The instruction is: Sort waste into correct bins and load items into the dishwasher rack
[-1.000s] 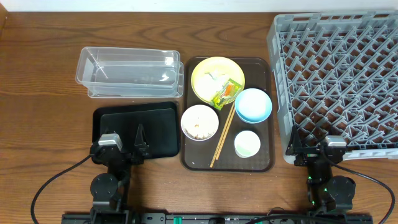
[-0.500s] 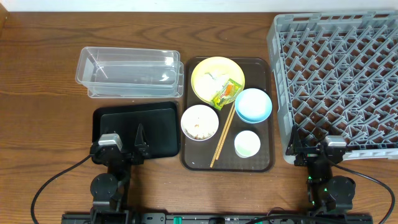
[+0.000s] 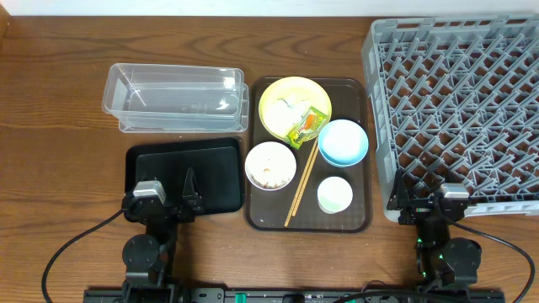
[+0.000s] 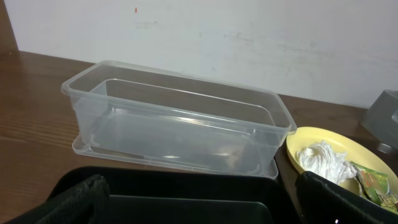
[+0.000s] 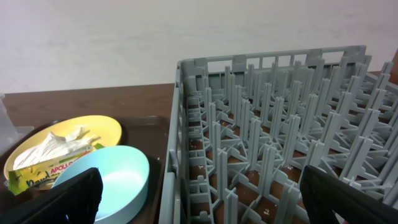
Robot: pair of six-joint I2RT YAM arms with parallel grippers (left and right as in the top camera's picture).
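Observation:
A brown tray (image 3: 354,94) holds a yellow plate (image 3: 290,88) with crumpled white paper (image 3: 283,103) and a green-yellow-orange wrapper (image 3: 307,126), a light blue bowl (image 3: 343,141), a white bowl (image 3: 269,165) with pale food scraps, a small white cup (image 3: 334,194) and wooden chopsticks (image 3: 301,183). The clear tub (image 3: 173,97) and black tray (image 3: 210,172) lie left of it. The grey rack (image 3: 459,101) is on the right. My left gripper (image 3: 166,194) is open and empty over the black tray's near edge (image 4: 186,186). My right gripper (image 3: 427,197) is open and empty at the rack's near left corner (image 5: 273,124).
The wooden table (image 3: 59,143) shows at the left and front. The left wrist view shows the clear tub (image 4: 180,118) and the plate with paper (image 4: 322,158). The right wrist view shows the blue bowl (image 5: 112,180) and the wrapper (image 5: 43,171).

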